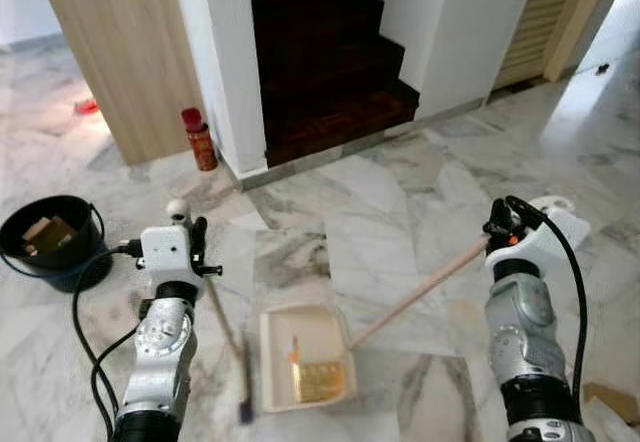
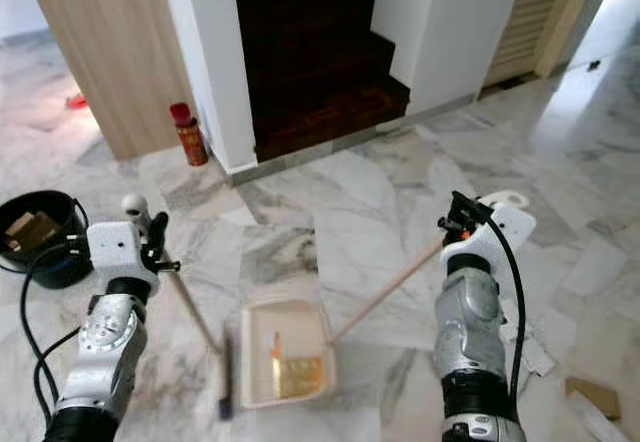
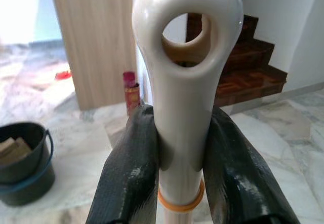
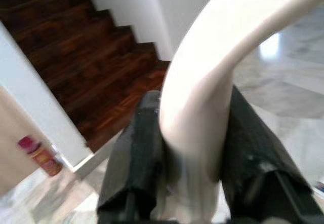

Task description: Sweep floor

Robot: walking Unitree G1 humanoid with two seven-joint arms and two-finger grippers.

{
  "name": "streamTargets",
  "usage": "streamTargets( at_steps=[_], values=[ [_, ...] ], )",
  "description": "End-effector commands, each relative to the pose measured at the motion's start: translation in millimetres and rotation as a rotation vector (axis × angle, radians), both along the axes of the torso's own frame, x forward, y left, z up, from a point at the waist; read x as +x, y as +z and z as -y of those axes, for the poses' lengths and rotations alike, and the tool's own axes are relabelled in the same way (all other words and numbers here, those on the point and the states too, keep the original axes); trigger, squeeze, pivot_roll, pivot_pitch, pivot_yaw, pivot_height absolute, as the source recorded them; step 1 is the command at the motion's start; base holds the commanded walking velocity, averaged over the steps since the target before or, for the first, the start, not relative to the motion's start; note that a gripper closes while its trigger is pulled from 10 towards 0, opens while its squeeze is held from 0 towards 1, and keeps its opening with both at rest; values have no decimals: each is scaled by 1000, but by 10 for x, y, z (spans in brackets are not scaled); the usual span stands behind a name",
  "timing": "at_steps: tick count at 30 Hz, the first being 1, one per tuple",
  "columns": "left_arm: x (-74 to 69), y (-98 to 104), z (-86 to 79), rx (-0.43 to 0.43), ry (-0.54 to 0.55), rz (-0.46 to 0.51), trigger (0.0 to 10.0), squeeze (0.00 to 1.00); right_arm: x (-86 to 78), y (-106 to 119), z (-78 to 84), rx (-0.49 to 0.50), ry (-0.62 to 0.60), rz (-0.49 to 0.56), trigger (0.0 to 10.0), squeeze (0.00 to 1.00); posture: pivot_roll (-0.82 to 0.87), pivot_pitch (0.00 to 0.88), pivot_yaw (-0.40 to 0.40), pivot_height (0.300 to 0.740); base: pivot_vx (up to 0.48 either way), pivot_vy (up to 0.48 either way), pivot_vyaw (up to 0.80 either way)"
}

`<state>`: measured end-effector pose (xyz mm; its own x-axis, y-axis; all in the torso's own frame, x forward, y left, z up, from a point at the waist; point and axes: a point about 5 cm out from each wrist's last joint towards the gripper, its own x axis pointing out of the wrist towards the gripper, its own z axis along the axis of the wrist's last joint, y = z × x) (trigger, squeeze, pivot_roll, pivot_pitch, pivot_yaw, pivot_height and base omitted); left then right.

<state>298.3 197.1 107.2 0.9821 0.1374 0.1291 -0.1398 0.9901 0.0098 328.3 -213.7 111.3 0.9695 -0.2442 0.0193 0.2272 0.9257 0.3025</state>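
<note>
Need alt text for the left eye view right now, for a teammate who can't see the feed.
The left gripper holds a broom and the right gripper a long-handled dustpan, which lies on the marble floor with a yellowish scrap inside. Dark wooden stairs rise ahead; a black bucket sits at left.

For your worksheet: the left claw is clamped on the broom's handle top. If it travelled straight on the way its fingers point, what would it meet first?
Probably the red spray can by the white wall corner; depth is unclear. The left claw points over bare marble toward the stairs, with the black bucket off to one side.
</note>
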Motion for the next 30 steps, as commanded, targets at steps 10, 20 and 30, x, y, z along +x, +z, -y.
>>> streamTargets(
  at_steps=[10, 20, 30],
  values=[
    [51, 205, -8, 34, -2, 74, 10000, 0, 36, 132, -4, 31, -6, 59, 10000, 0, -30, 0, -4, 740, 0, 345, 0],
    [70, 228, 9, 32, -1, 78, 10000, 0, 44, 131, -10, 61, -5, 59, 10000, 0, -21, 0, -8, 740, 0, 355, -320],
    [64, 224, 17, 27, -1, 76, 10000, 0, 58, 161, -47, 51, 12, 72, 10000, 0, -22, 0, -11, 740, 0, 367, 0]
  ],
)
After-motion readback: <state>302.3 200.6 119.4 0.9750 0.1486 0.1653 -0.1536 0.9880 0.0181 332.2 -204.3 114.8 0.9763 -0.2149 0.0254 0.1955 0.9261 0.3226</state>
